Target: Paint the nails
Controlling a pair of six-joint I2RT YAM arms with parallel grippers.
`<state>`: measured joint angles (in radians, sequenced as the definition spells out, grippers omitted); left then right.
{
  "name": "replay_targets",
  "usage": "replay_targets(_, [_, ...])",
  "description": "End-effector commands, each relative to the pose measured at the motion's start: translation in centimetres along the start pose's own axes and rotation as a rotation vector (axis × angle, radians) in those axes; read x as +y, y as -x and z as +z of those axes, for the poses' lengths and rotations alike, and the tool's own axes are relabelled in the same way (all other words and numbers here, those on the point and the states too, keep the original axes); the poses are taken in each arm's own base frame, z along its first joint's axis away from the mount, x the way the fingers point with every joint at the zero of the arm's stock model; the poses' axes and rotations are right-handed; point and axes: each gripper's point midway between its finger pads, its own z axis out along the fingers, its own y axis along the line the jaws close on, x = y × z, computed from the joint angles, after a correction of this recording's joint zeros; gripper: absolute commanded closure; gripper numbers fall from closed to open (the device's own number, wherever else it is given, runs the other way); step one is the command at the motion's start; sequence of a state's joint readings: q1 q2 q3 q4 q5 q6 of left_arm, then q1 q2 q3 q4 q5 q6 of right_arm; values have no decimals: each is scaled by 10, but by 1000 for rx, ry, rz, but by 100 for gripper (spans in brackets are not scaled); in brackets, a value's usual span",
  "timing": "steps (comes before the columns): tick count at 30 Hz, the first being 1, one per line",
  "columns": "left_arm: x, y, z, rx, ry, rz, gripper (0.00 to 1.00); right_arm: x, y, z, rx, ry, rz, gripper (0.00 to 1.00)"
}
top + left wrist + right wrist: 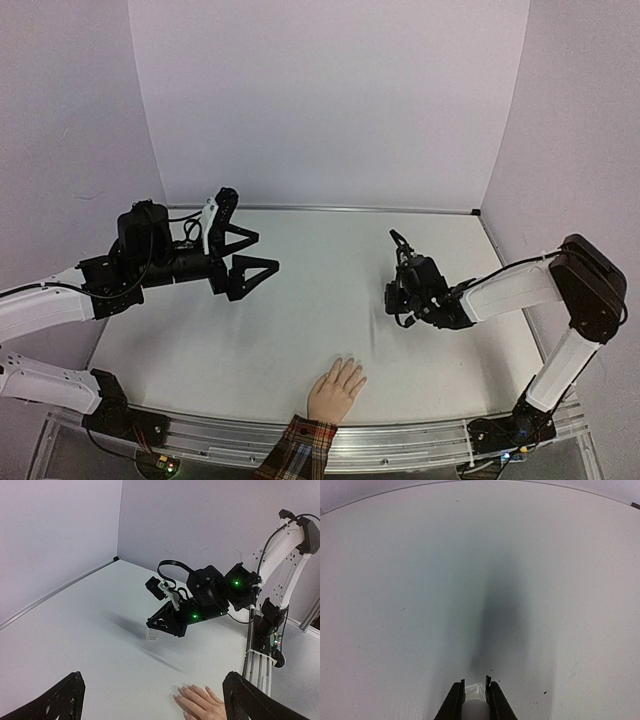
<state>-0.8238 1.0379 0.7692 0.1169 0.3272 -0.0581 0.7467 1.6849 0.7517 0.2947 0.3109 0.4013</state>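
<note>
A peach-coloured hand (pixel 337 390) with a red plaid cuff (pixel 297 445) lies flat at the table's near edge, fingers pointing away. Its pale nails (pixel 184 687) show in the left wrist view and are barely visible from above. My right gripper (pixel 394 303) hangs over the table right of centre, well beyond the hand. It is shut on a small clear white-capped bottle (pixel 476 700), which also shows in the left wrist view (pixel 151 634) just above the table. My left gripper (pixel 267 250) is open and empty, raised at the left and facing the hand; its fingers (pixel 65 700) frame that view.
The white table (pixel 300 320) is walled by pale panels at the back and sides. An aluminium rail (pixel 400 440) runs along the near edge, with the arm bases on it. The right arm (pixel 280 555) stands at the far right.
</note>
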Motion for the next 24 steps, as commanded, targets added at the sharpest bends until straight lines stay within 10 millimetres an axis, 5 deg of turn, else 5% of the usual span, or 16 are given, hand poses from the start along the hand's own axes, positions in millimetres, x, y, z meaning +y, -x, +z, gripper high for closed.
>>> replay_targets(1, [-3, 16, -7, -63, -2, 11, 1, -1, 5, 6, -31, -17, 38, 90])
replay_targets(5, [-4, 17, -8, -67, -5, 12, 1, 0, 3, 8, -22, -19, 27, 81])
replay_targets(12, [9, 24, -13, -91, 80, -12, 1, 0, 34, -20, -66, -5, 54, 32])
replay_targets(16, [62, 24, -30, -106, 383, -105, 0, -8, 71, -57, -102, -26, 71, 3])
replay_targets(24, [174, 3, -121, -146, 910, -331, 0, -78, 117, -106, -164, -80, 176, 2])
